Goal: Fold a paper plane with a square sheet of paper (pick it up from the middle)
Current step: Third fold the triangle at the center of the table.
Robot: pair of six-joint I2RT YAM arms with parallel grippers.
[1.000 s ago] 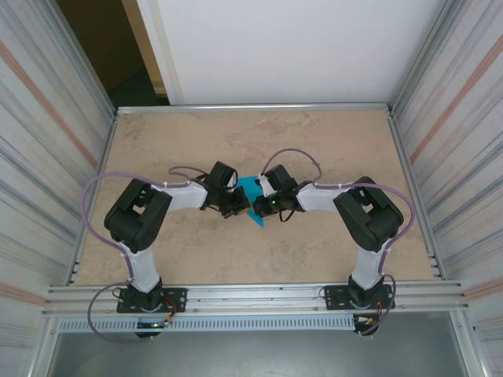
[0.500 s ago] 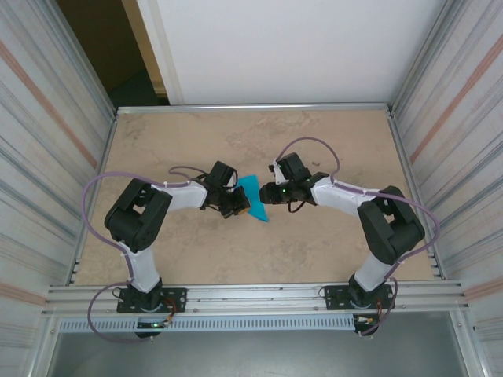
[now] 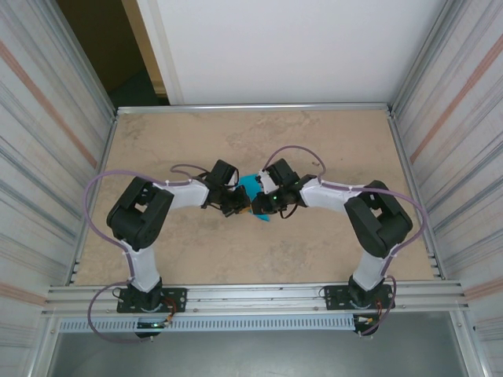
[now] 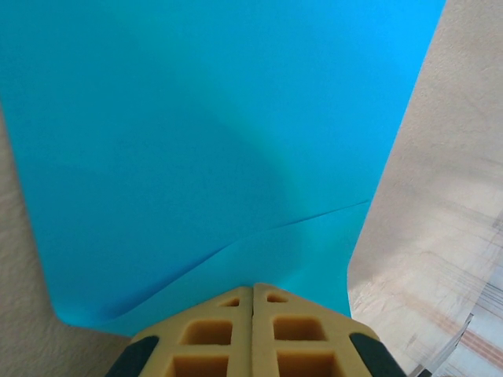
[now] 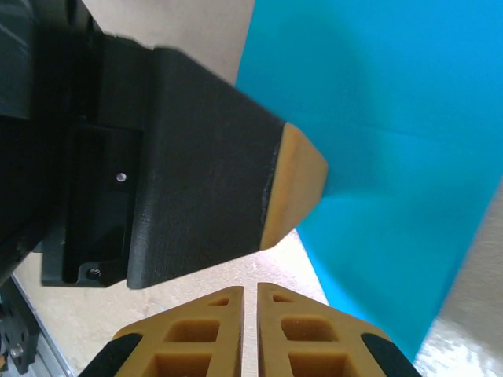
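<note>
On the left, the left gripper (image 3: 233,207) has its jaws pressed flat together on the near edge of the square sheet of paper (image 4: 196,141), which is creased and sits mid-table (image 3: 314,141) between the two grippers. To the right, the right gripper (image 5: 250,290) is just beside the sheet, its jaws all but closed to a thin slit, with nothing between them

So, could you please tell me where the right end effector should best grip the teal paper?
Probably the bare edge of the teal paper nearest the closed right end effector. The left end effector pinches the other side, so come from the right, opening and sliding its jaws over that thin edge.
</note>
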